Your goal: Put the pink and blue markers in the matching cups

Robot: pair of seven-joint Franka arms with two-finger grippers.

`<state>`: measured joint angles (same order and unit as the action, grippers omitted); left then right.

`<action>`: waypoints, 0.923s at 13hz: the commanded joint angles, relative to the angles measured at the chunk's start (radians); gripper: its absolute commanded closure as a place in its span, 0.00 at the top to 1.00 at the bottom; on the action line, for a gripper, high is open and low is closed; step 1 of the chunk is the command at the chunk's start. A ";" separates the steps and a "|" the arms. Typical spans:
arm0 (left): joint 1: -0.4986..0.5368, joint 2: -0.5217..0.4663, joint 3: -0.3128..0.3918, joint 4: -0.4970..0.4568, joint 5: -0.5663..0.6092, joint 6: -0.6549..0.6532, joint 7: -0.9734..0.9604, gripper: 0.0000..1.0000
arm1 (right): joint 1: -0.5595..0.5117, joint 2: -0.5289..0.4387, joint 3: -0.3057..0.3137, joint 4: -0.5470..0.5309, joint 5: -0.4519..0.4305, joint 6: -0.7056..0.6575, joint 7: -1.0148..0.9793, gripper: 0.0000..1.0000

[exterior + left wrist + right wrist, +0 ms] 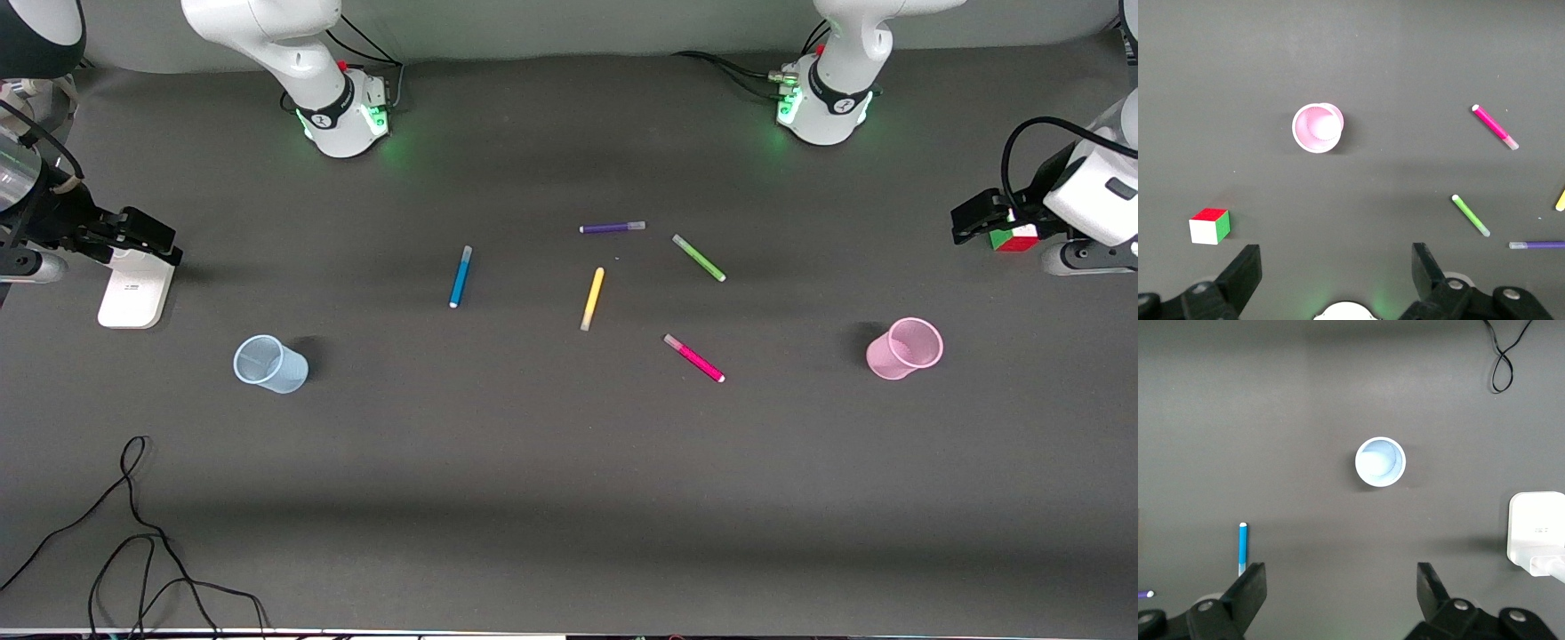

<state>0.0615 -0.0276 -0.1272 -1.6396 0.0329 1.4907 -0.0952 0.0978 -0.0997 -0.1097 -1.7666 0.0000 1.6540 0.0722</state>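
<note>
The blue marker (460,276) and the pink marker (694,358) lie flat near the table's middle, the pink one nearer the front camera. The pale blue cup (269,364) stands upright toward the right arm's end, the pink cup (905,348) toward the left arm's end. Both cups are empty. My right gripper (147,236) is open and empty, over the table's edge above a white block; its wrist view shows the blue cup (1380,461) and blue marker (1243,549). My left gripper (978,218) is open and empty, over a colour cube; its wrist view shows the pink cup (1317,128) and pink marker (1495,127).
A purple marker (613,228), a green marker (699,258) and a yellow marker (592,299) lie near the two task markers. A colour cube (1013,238) sits at the left arm's end, a white block (135,289) at the right arm's end. A black cable (133,524) lies near the front edge.
</note>
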 commanded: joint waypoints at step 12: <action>-0.060 0.020 -0.008 -0.014 -0.001 0.035 -0.059 1.00 | 0.084 0.213 -0.001 -0.022 0.118 -0.003 0.106 1.00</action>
<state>0.0494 -0.0286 -0.1317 -1.6411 0.0303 1.4943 -0.1012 0.1389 0.0580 -0.1067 -1.7959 0.0847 1.6516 0.1269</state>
